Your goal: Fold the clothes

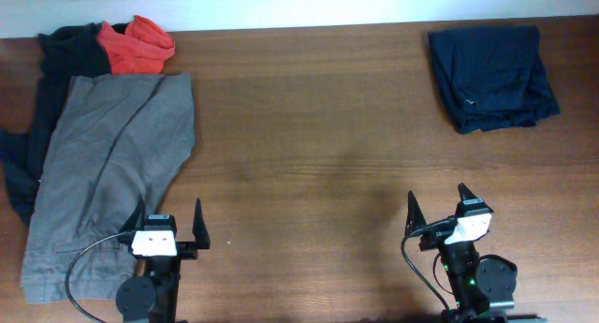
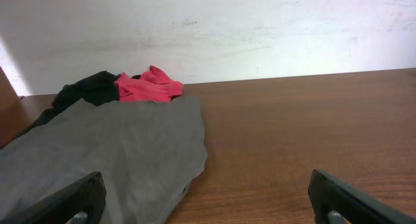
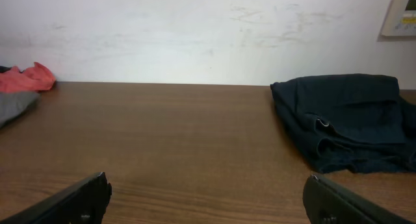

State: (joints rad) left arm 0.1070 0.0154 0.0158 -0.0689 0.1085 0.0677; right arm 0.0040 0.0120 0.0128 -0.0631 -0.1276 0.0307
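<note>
A folded dark navy garment (image 1: 491, 75) lies at the table's far right, also seen in the right wrist view (image 3: 344, 120). On the left, a large grey garment (image 1: 108, 173) lies spread flat, shown too from the left wrist (image 2: 97, 152). Behind it sit a red-orange piece (image 1: 136, 44) (image 2: 146, 87) and a black piece (image 1: 51, 70) (image 2: 88, 87). My left gripper (image 1: 170, 215) (image 2: 208, 191) stands open at the front, over the grey garment's right edge. My right gripper (image 1: 438, 199) (image 3: 207, 195) is open above bare wood, well short of the navy garment.
A brown wooden table (image 1: 318, 126) runs up to a pale wall (image 3: 195, 29). Black cables (image 1: 89, 257) trail from both grippers at the front edge.
</note>
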